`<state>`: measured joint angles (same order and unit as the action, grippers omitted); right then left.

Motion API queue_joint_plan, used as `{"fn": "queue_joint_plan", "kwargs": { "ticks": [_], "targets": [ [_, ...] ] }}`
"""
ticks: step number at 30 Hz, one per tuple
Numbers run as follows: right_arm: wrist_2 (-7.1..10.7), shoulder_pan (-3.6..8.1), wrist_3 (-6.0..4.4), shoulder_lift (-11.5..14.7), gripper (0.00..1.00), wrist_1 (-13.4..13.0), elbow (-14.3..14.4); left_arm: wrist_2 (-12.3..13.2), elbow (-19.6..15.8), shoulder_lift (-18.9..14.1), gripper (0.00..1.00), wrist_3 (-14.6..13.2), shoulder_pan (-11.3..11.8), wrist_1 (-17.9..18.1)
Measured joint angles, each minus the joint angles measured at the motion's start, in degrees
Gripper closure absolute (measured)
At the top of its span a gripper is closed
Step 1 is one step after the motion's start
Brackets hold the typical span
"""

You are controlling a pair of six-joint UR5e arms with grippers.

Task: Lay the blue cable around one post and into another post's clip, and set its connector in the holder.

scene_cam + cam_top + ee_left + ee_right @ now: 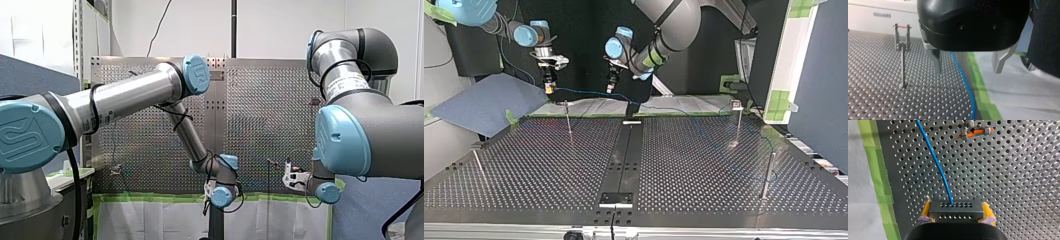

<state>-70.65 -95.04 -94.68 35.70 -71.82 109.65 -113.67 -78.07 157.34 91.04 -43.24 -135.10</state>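
In the top view, starting at the left, my right claw (548, 85) hangs above the far edge of the table (674, 160), pinched narrow on the connector (955, 210). The right wrist view shows its yellow pads (987, 211) pressed against both sides of that black block. Just under this claw stands a thin post (568, 120), apart from it. The blue cable (936, 162) leaves the face of the connector and runs ahead of the claw over the holes, passing beside a clip with an orange bar (975, 131) without touching it.

Further right in the top view, the cable hangs nearly level across to my left claw (967, 70), which is spread wide and holds nothing. The cable passes between its metal fingers (936, 58), nearer one of them, alongside the green tape (980, 92); whether it touches, I cannot tell. Off to one side of this claw a forked post (902, 65) stands upright, well apart. Past this claw the cable grows too faint to follow.
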Motion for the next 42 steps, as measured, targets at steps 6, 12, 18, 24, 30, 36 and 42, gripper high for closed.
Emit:
{"fn": "queue_joint_plan", "kwargs": {
  "ticks": [6, 12, 18, 24, 30, 36, 42],
  "targets": [
    [-0.02, -0.04, 0.08, -0.02, 1.00, 0.16, 0.00, -1.81, 1.65, 0.02, 0.00, 0.08, 0.28, -0.89],
    [-0.02, -0.03, 0.09, -0.02, 1.00, 0.18, 0.01, -2.31, 1.94, 0.08, 0.00, 0.05, 0.62, -1.12],
    [-0.02, -0.08, 0.22, -0.01, 1.00, 0.23, 0.00, -2.64, 1.96, 0.08, 0.00, -0.23, 1.05, -1.06],
    [-0.03, -0.09, 0.46, -0.01, 1.00, 0.42, 0.00, -3.27, 1.97, 0.09, 0.00, -0.65, 1.63, -1.02],
    [-0.03, -0.08, 0.53, -0.02, 1.00, 0.44, 0.00, -2.96, 1.97, 0.09, 0.00, -0.09, 2.28, -1.04],
    [0.04, -0.08, 0.53, -0.02, 1.00, 0.44, 0.00, -0.92, 1.99, 0.08, 0.00, 2.02, 2.75, -0.74],
    [0.06, -0.09, 0.53, -0.03, 1.00, 0.37, 0.00, 1.54, 1.98, 0.04, 0.00, 4.73, 3.10, -0.55]
  ]
}}
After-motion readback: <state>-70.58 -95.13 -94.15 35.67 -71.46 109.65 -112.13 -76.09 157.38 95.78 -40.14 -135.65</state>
